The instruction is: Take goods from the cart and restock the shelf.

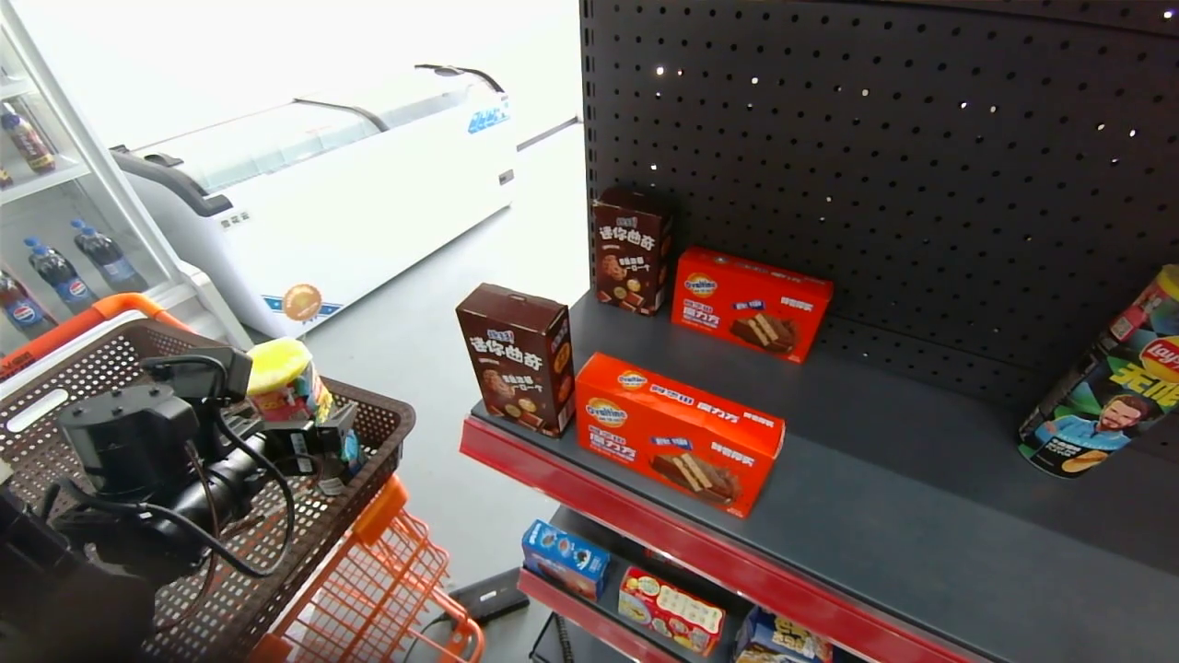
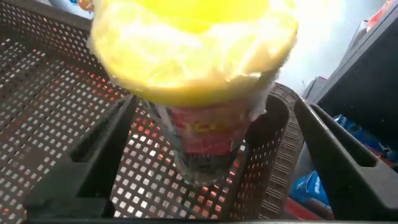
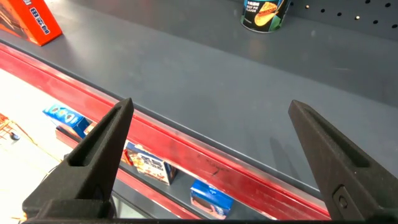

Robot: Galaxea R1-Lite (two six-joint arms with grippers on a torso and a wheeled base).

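Note:
A chip can with a yellow lid [image 1: 281, 378] stands slightly tilted over the brown basket [image 1: 382, 428] of the orange cart [image 1: 405, 562]. My left gripper [image 1: 318, 433] is open around it. In the left wrist view the can [image 2: 199, 81] sits between the black fingers [image 2: 106, 155], above the basket mesh [image 2: 43, 106]. The dark shelf [image 1: 921, 516] with a red front edge lies to the right. My right gripper [image 3: 209, 106] is open over the shelf's front edge [image 3: 186, 140], nothing between its fingers.
On the shelf stand two brown boxes [image 1: 516, 354] [image 1: 631, 249], two orange boxes [image 1: 682, 433] [image 1: 751, 302] and another chip can [image 1: 1105, 387] [image 3: 264, 15] by the pegboard. Snack packs [image 1: 566, 557] fill the lower shelf. A chest freezer [image 1: 322, 184] and a drinks fridge [image 1: 55, 267] stand behind the cart.

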